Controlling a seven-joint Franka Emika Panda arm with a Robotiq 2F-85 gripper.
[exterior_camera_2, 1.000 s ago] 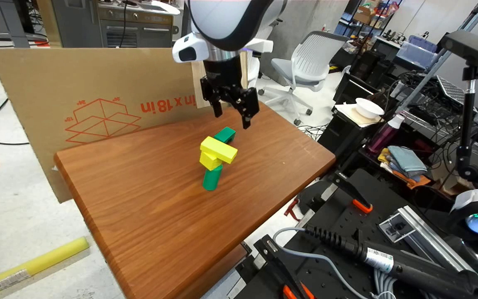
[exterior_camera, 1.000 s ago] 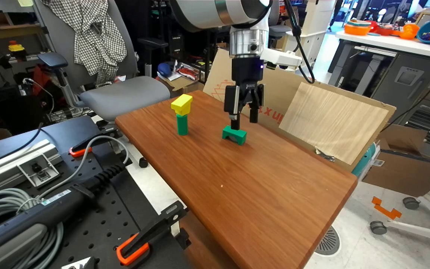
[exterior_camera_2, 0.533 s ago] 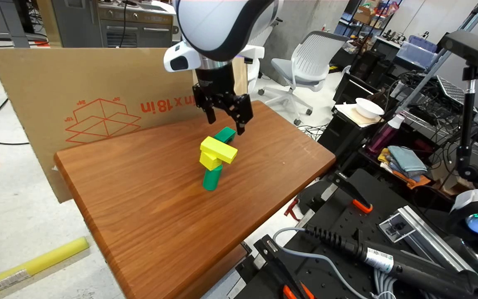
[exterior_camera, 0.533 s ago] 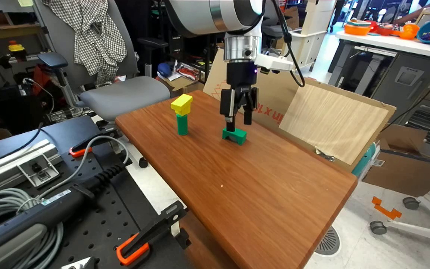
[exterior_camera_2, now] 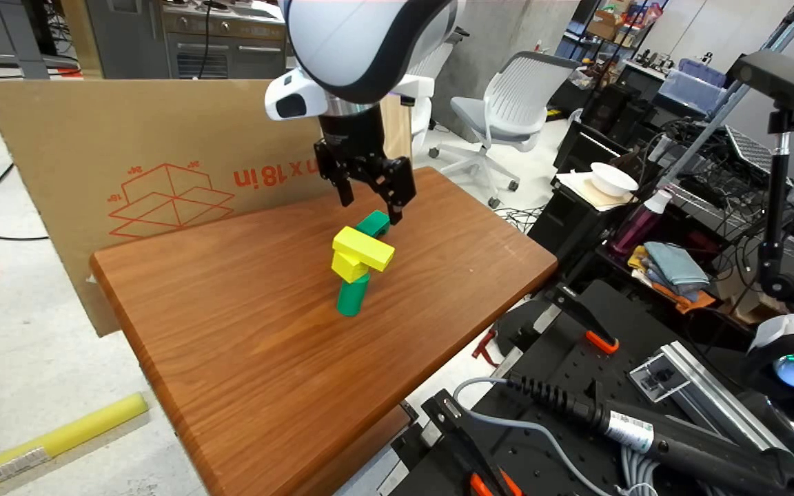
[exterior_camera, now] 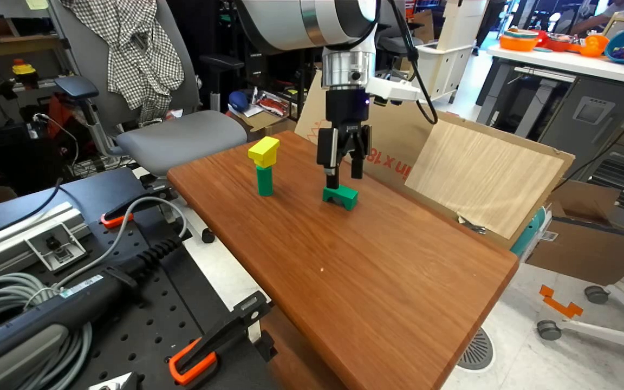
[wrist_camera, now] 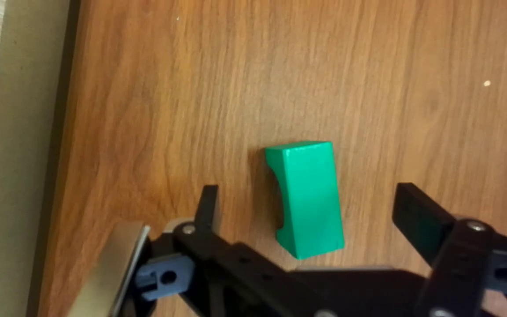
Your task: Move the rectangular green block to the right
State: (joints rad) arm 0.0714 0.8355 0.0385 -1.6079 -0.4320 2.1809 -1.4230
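Green block (wrist_camera: pixel 315 198) sits on the table (exterior_camera: pixel 355 271) under the claw (exterior_camera: pixel 344 179), between the fingers (wrist_camera: pixel 420 215) as the wrist view has it. Looks like painted wood or similar, so probably light, stiff, not fragile; smooth faces might slip a little if pinched off-centre. Bridge shape, arch cut from below — best hold is likely across the two long sides at mid-length, on the solid band above the arch. Its length lies roughly crosswise to the closing line, so little turning needed, I'd say. Claw is spread wide, well past the block's narrow width, nothing in it — contact doubtful, though in an exterior view a fingertip (exterior_camera: pixel 332 180) overlaps the block's top; height gap hard to judge. Yellow-topped stack (exterior_camera: pixel 264 168) stands off to the claw's side, well apart.
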